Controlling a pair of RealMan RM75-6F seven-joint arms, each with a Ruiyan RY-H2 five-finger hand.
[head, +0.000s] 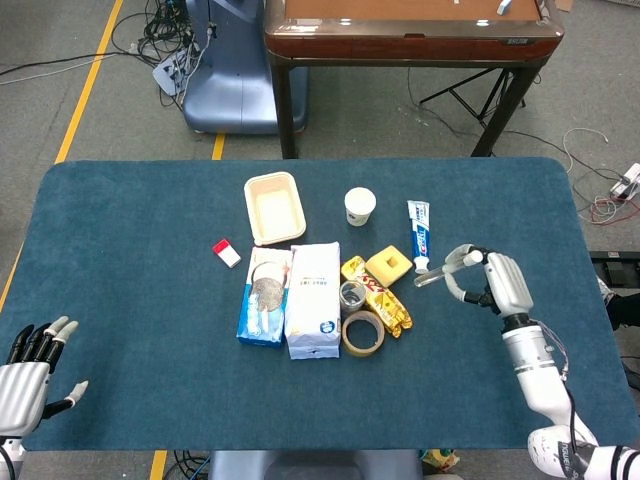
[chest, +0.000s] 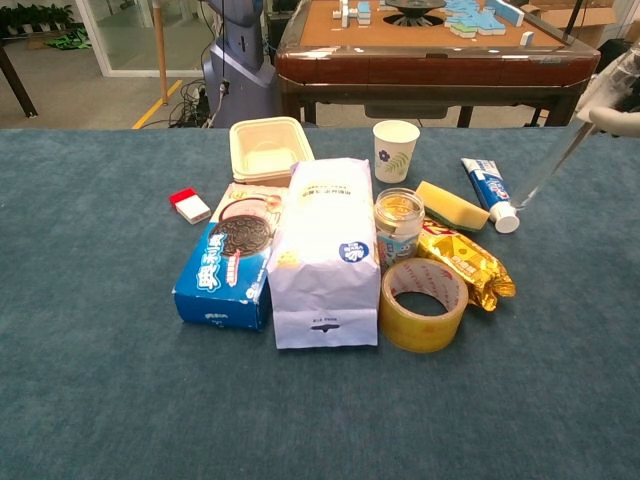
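Observation:
My right hand (head: 490, 283) pinches a clear glass tube (head: 434, 274) above the blue table (head: 140, 260). The tube slants down to the left, and its tip hangs close to the cap end of the toothpaste (head: 419, 233). In the chest view the tube (chest: 548, 168) runs down from the right hand (chest: 614, 98) at the right edge towards the toothpaste (chest: 488, 193). My left hand (head: 27, 368) rests at the near left corner with its fingers apart and nothing in it.
Grouped mid-table are a cream food tray (head: 274, 207), paper cup (head: 360, 205), yellow sponge (head: 386, 266), gold snack pack (head: 388, 303), small jar (head: 352, 295), tape roll (head: 363, 333), white bag (head: 313, 298), blue cookie box (head: 263, 297) and a small red-and-white box (head: 227, 253).

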